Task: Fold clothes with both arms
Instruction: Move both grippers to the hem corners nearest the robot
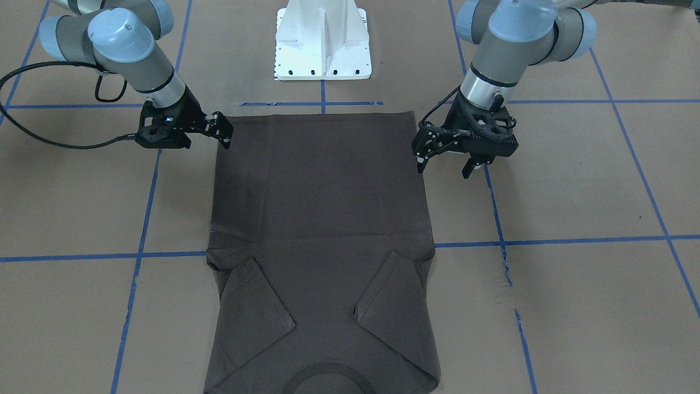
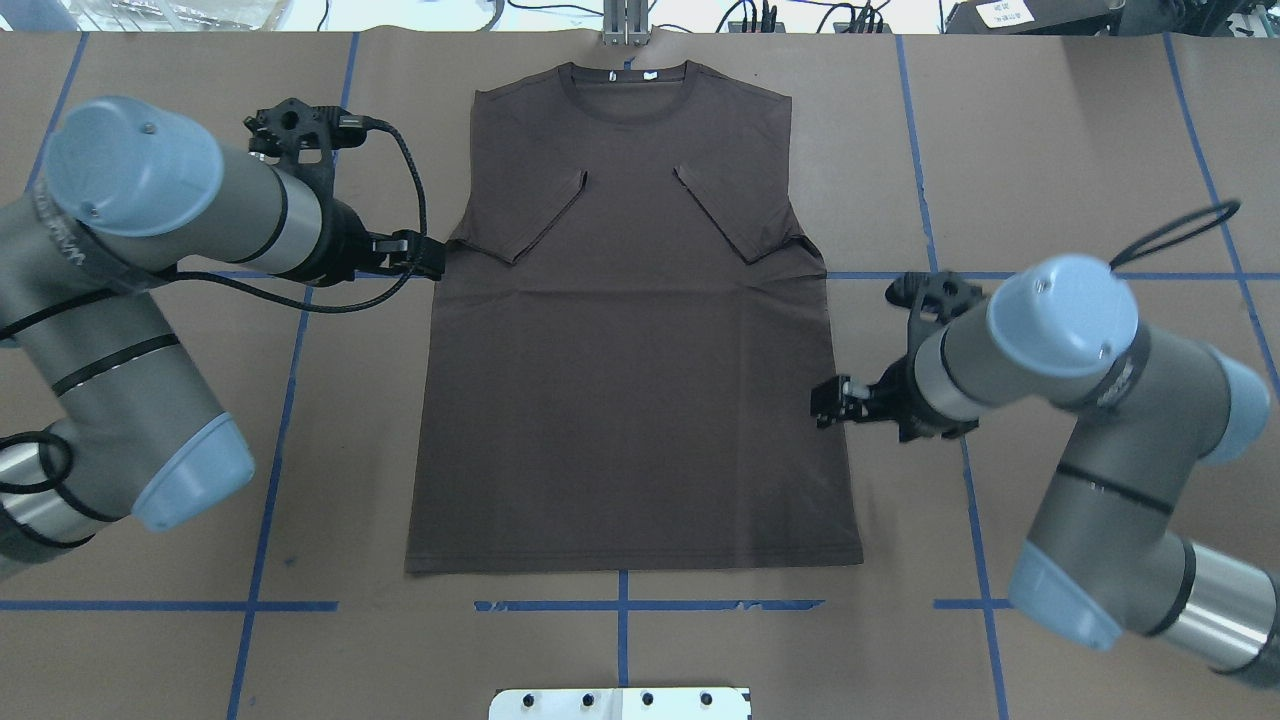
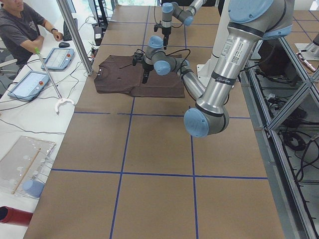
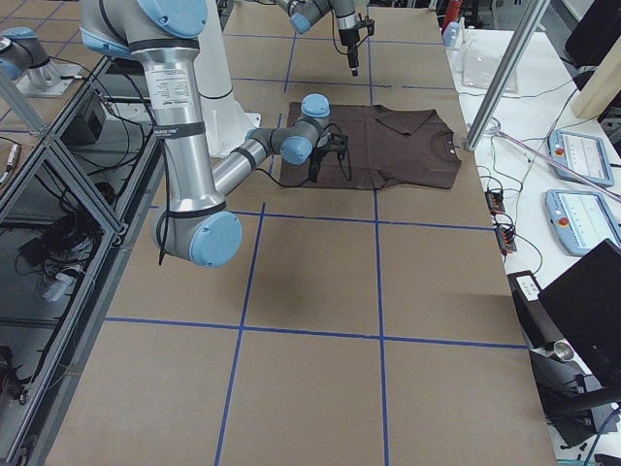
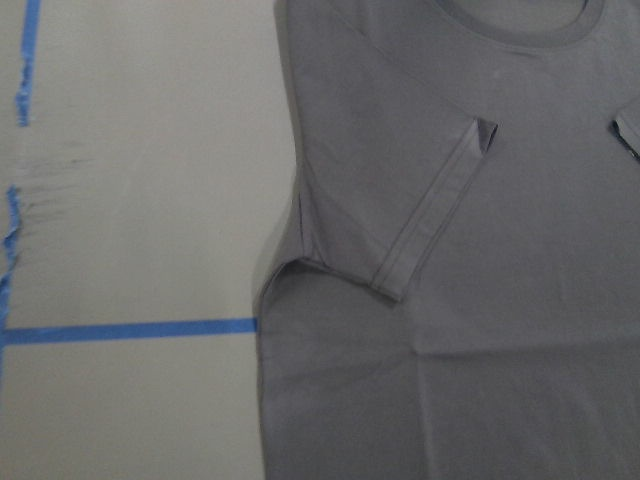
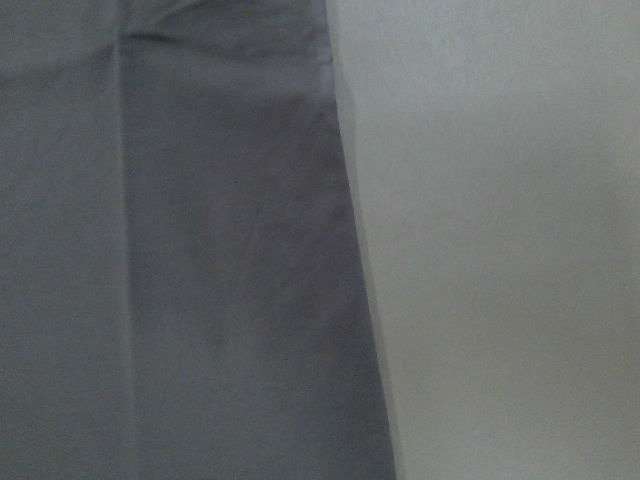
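Shirt [image 2: 630,380]: flat, centre frame, sleeves folded inward, hem nearest.
Right gripper [image 2: 828,402]: centre right, just beside shirt's edge, seemingly poised to pinch it; opening unclear.
Left gripper [image 2: 428,257]: upper left, by armpit, spread apart, likely ready to grasp.

Cannot judge finger spread of right gripper [image 1: 223,135]: seen edge-on from the front, half masked by own wrist from overhead. Cannot read either gripper in side views, too small. Blurred throughout in right wrist view; cannot make out weave of T-shirt [image 6: 180,250] under that gripper, cut by top, left and bottom edges. Under left gripper [image 1: 444,171], lose collar [image 5: 520,35] to top edge, far sleeve [image 5: 628,135] to right edge. From the front, lose collar at bottom edge, well apart from both grippers.
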### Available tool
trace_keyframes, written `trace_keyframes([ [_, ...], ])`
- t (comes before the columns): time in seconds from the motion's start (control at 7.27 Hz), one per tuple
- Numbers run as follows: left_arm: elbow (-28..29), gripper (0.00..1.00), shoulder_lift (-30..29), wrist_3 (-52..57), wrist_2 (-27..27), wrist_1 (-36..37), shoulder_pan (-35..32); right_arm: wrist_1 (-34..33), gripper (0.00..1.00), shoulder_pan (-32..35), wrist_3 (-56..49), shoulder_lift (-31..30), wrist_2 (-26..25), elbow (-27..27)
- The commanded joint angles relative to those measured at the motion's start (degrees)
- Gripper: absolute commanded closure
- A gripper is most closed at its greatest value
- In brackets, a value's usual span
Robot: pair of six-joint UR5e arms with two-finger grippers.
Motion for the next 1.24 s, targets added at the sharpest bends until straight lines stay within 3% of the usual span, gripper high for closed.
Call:
trace_keyframes([
  [0.0, -1.7, 0.00, 0.5, -0.1, 0.0, 0.9, 0.1, 4.6, 0.00, -9.6, 7.7, -3.6, -8.4, 1.0],
  [0.14, -1.7, 0.00, 0.2, -0.4, -0.1, 0.9, 0.1, 4.4, 0.00, -12.5, 8.4, -3.9, -12.5, 1.0],
  [0.69, -1.7, 0.00, -0.1, -0.5, -0.2, 0.9, 0.3, 4.2, 0.02, -13.3, 8.4, -5.8, -12.6, 1.7],
  [0.96, -1.7, 0.00, -0.1, -0.5, -0.2, 0.9, 0.3, 4.0, 0.31, -13.5, 8.4, -5.8, -12.7, 1.7],
  [1.1, -1.7, 0.00, 0.0, -0.5, -0.2, 0.9, 0.2, 4.1, 0.68, -13.5, 8.4, -5.8, -12.6, 1.7],
])
